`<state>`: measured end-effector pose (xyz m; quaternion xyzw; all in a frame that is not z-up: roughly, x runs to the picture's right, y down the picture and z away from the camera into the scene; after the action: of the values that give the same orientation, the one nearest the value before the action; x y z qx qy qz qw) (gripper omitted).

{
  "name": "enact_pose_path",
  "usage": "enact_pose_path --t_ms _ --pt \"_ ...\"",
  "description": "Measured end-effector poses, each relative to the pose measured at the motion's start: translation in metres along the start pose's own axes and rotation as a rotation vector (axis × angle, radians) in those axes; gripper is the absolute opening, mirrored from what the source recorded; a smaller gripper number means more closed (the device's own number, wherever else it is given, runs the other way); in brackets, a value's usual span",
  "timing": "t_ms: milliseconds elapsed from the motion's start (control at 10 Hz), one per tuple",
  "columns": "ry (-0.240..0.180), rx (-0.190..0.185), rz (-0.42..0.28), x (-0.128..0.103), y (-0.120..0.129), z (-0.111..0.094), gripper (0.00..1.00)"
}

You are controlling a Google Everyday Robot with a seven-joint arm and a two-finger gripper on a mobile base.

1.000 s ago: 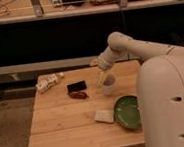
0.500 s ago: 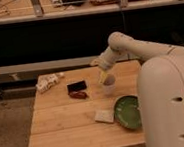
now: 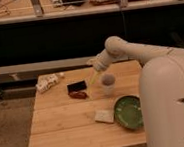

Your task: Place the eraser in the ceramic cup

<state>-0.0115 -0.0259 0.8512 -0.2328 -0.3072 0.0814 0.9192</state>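
On the table (image 3: 68,136), the gripper (image 3: 94,78) hangs at approx. 10 o'clock of the ceramic cup (image 3: 107,83), jaws wide, holding nothing. The eraser (image 3: 77,85) lies flat at 9 o'clock of the cup, apart from it.

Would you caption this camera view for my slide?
Claw hovers between flat black eraser and whitish ceramic cup on wooden table.

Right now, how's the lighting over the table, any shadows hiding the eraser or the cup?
Camera view: dim, warm light, wooden table brightest, background nearly black; the eraser shows dark against the wood, the ceramic cup pale and easy to spot, the gripper hanging between them.
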Motion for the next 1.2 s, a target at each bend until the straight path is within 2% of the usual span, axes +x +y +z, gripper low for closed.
enact_pose_path --t_ms 300,600,900,1200 --pt "0.046 -0.036 -0.046 0.003 0.000 0.031 0.80" --pt "0.099 -0.043 -0.098 0.007 -0.020 0.051 0.80" --pt "0.067 -0.068 -0.150 -0.003 -0.035 0.069 0.80" --pt "0.072 -0.110 -0.197 0.002 -0.037 0.092 0.80"
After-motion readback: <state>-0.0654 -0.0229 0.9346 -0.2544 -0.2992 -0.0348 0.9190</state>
